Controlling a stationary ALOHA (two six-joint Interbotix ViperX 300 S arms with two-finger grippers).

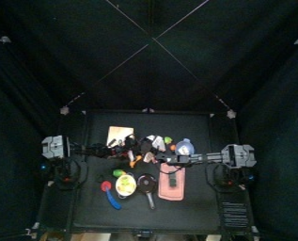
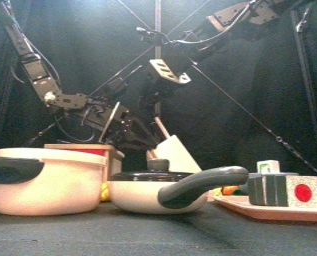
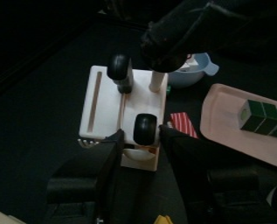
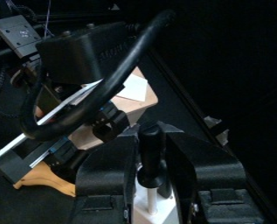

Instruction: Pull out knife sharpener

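The left fingers (image 3: 106, 171) stand wide open on either side of the near end of the tan box (image 3: 100, 96), where the small grey knife sharpener (image 3: 100, 138) shows at the box's edge. The right fingers (image 3: 144, 128) sit partly closed around a black knob, and most likely grip it. Seen from above, the box lies toward 11 o'clock on the bench (image 1: 101, 212).

Small black table (image 1: 95, 215), pink tray (image 1: 171, 183), tan box (image 1: 119, 136), perhaps 2 pots (image 2: 47, 180)

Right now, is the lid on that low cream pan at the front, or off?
On. In the front view a dark lid sits flat on the rim of the cream pan, closing it.
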